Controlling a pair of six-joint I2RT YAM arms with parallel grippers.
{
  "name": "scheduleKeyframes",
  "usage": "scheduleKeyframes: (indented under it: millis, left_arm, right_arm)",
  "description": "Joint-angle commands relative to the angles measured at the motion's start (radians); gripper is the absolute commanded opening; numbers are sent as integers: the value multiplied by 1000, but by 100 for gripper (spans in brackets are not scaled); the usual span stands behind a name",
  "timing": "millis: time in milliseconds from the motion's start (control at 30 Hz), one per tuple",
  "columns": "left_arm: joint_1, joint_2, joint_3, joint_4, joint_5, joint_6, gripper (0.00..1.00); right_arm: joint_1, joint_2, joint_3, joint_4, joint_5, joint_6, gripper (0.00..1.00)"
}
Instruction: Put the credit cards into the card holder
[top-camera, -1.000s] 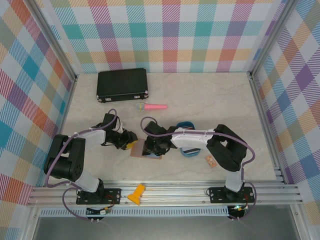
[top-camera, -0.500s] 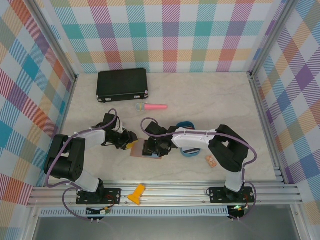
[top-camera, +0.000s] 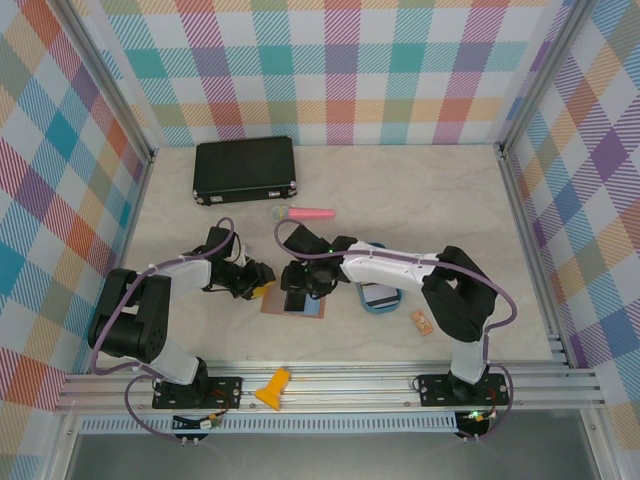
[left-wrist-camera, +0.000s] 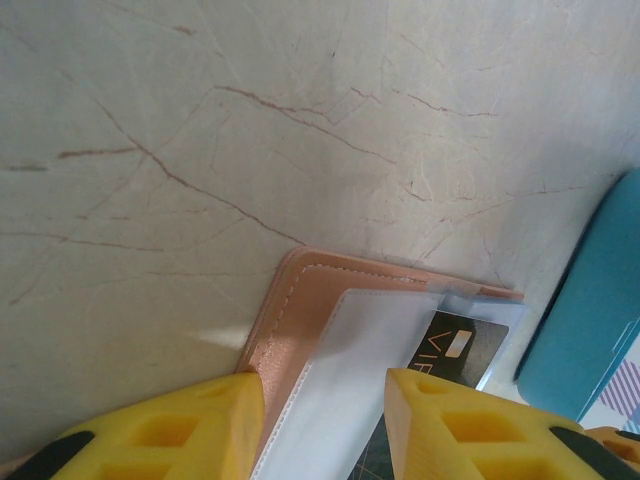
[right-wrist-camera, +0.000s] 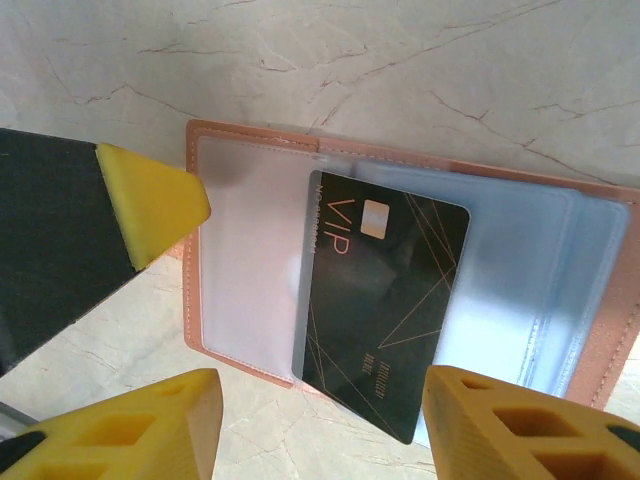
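The pinkish-brown card holder lies open on the table, its clear sleeves facing up. A black credit card marked VIP sits at a slant, partly tucked into a sleeve, and nothing grips it. My right gripper hovers over it, open, one finger on each side of the card's near end. My left gripper stands with its fingers apart on the holder's corner; its fingertip rests at the holder's left edge. From above, the two grippers meet over the holder.
A blue oval tray with more cards sits just right of the holder. A black case lies at the back left, with a pink object in front of it. A small orange piece lies to the right.
My right gripper has opened and let go of the black card, which now rests in the holder, and its wrist has shifted slightly back. The left arm has not moved.
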Motion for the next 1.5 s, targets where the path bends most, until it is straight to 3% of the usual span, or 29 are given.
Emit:
scheduleKeyframes:
  millis: [0, 1467]
  left_arm:
    - [-2, 42, -41, -133, -76, 0, 40]
    - [-2, 50, -55, -100, -49, -9, 40]
  right_arm:
    - [-4, 41, 37, -94, 11, 5, 55]
    - [3, 172, 161, -166, -34, 9, 46]
